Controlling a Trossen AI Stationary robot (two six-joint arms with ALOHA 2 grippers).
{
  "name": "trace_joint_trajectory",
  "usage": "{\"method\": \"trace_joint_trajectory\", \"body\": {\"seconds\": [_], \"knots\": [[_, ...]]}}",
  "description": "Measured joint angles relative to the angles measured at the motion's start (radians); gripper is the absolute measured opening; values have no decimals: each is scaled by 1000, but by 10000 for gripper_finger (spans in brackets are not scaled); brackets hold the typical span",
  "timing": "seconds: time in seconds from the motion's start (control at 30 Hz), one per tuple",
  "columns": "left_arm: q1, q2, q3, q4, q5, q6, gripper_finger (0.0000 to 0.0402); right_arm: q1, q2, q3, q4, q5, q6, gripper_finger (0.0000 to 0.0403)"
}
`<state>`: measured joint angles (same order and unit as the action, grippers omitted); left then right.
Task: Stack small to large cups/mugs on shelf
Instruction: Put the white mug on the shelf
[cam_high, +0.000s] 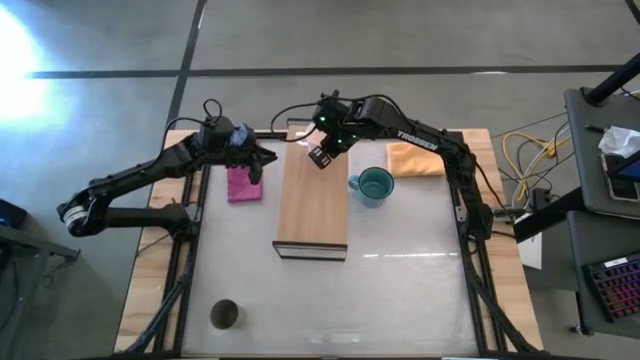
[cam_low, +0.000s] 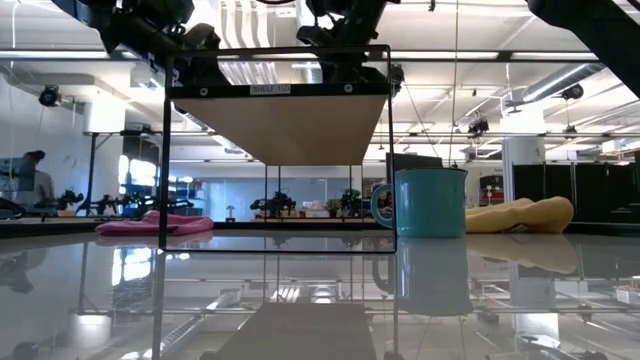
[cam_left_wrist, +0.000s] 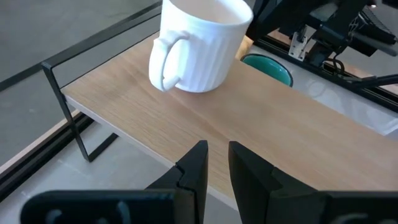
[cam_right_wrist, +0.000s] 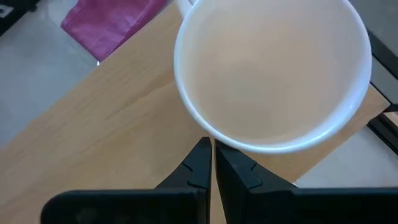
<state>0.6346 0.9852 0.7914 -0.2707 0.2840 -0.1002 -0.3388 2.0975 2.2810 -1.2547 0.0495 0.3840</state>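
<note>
A white ribbed mug with a handle is at the far end of the light-wood shelf, slightly tilted. My right gripper is above it and shut on its rim. My left gripper hovers by the shelf's left side, just off its edge. It is open by a narrow gap and empty. The teal mug stands on its base on the table, right of the shelf. The olive-brown cup stands at the table's near left. My right gripper pinches the white mug's rim between its two fingers, on the side away from the handle. The fingers come from above, pointing down. The mug hangs a little tilted at the shelf top. I cannot tell whether its base touches the wood.
A pink cloth lies left of the shelf, under my left arm's wrist. An orange cloth lies at the far right, behind the teal mug. The shelf stands on thin dark metal legs.
</note>
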Motion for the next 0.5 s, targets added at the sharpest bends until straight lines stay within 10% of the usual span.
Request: {"method": "trace_joint_trajectory", "body": {"seconds": [0.5], "knots": [[-4,0,0,0,1,-33,50,-2,0,0,43,-35,-18,13]]}}
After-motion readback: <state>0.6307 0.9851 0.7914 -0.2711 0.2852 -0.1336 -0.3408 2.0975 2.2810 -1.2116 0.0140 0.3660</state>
